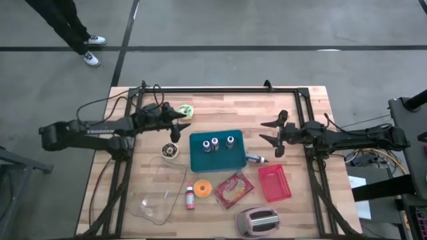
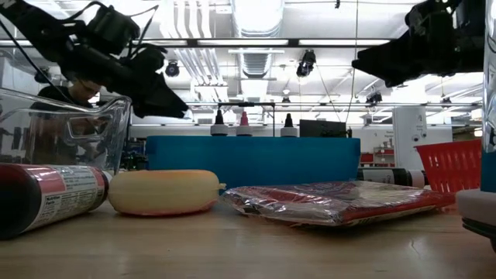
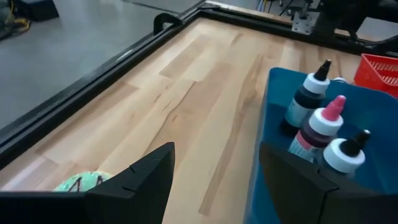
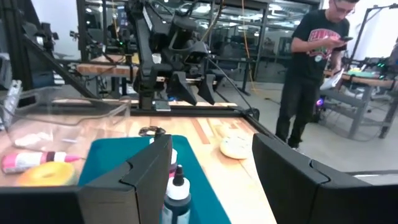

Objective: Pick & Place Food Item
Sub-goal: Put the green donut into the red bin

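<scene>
Teal tray (image 1: 200, 160) at the middle of the tabletop (image 1: 220, 110) serves as the landmark: three small dropper bottles (image 1: 215, 143) stand in it. The task does not say which food item is meant. My guess is the green-and-white round item (image 1: 185, 110) beyond the tray's far left corner, since the left tool (image 1: 181, 124) hangs just beside it, jaws wide and empty. Other candidates lie on the tray's near side: a yellow ring-shaped piece (image 1: 203, 189) and a red wrapped packet (image 1: 233, 189). The right tool (image 1: 272, 131) waits off the tray's right edge, raised, jaws also wide and holding nothing.

To do this step well, the left tool should centre over the round item, come straight down with a finger on either side, and close only once low enough to grip its rim, keeping clear of the tray wall.

In the left wrist view the item (image 3: 79, 182) is mostly cut off behind a finger (image 3: 140, 180), so its shape is uncertain. Whether the clear container (image 1: 160, 190) or the red basket (image 1: 274, 182) is the destination cannot be told.
</scene>
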You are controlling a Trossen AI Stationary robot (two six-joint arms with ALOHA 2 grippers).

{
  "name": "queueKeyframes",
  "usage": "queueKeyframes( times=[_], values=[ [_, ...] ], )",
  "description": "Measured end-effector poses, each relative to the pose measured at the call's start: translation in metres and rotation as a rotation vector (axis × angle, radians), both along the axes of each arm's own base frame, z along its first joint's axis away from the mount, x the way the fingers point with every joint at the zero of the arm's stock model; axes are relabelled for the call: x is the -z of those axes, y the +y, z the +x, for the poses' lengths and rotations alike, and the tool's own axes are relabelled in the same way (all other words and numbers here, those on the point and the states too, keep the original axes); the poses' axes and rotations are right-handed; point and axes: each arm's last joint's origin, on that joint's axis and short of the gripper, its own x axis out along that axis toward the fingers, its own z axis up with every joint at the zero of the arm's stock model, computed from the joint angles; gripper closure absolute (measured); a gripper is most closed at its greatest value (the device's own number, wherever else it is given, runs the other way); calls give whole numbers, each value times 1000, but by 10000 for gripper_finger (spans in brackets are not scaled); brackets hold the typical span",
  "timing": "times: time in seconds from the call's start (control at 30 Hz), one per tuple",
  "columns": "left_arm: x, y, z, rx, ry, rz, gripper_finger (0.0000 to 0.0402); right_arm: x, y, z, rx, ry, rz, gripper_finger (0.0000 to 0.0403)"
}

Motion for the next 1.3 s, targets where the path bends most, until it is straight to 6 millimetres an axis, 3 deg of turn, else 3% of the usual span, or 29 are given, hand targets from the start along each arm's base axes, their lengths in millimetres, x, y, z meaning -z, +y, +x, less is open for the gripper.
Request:
queueKeyframes(
  times=[0.27,0.63,1.07,1.3],
  values=[
    [-4,6,8,-36,62,-74,165,-3,-2,0,61,-5,-37,184],
    [-15,24,25,-157,302,-136,165,-3,-2,0,81,-11,9,184],
    [2,55,58,-152,517,-166,165,-3,-2,0,73,-15,39,184],
    [6,72,61,-181,592,-200,165,-2,-2,0,68,-11,43,184]
  ],
)
